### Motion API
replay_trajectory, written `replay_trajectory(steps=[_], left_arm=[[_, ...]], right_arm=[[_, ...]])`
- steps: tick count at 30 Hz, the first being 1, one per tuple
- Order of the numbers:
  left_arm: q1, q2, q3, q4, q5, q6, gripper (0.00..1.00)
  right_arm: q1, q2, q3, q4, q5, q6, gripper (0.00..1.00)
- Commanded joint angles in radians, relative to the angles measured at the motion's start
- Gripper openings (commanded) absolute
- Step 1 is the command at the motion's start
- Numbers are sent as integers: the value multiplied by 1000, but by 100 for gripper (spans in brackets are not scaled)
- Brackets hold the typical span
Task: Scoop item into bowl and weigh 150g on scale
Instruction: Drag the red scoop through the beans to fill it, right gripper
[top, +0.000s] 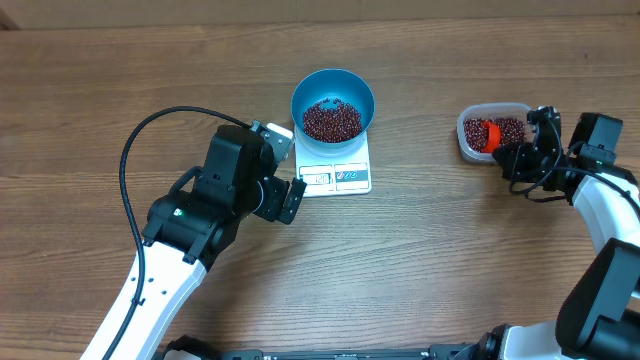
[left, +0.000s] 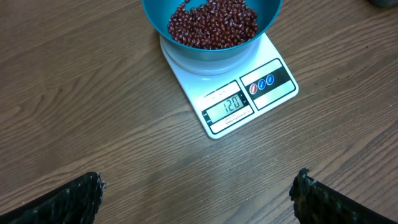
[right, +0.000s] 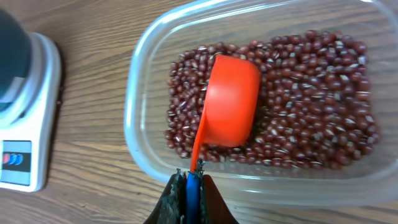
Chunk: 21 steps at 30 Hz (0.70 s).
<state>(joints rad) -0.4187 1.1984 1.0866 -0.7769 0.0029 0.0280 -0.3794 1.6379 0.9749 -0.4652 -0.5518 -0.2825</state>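
Note:
The blue bowl (top: 333, 92) (left: 155, 12) sits on the white scale (top: 352, 178) (left: 277, 93) and holds a heap of dark red beans (top: 332, 120) (left: 211, 25). The scale's display (left: 228, 104) reads 120. My left gripper (top: 290, 170) (left: 199, 180) hangs open just left of the scale, with nothing between its fingers. At the right, my right gripper (top: 508, 152) (right: 188, 180) is shut on the blue-tipped handle of an orange scoop (top: 490, 135) (right: 230, 102). The scoop's cup lies among more beans (right: 311, 93), its rounded back toward the camera.
These beans fill a clear plastic tub (top: 462, 130) (right: 140, 93) at the right side of the wooden table (top: 450, 250). A black cable (top: 130, 160) loops from the left arm.

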Motion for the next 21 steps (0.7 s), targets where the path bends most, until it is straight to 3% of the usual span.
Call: replay_trajectory(steps=[1,17,21], left_arm=[[-3,6,-4,3,-8,-9,100],[-3,6,-4,3,-8,-9,100],[-3,6,-4,3,-8,-9,99]], right_arm=[[2,9,-5,-1,-111,7,4],[-44,9,-5,3,-168,58,4],[-85,9,-5,3,-169,146,4]])
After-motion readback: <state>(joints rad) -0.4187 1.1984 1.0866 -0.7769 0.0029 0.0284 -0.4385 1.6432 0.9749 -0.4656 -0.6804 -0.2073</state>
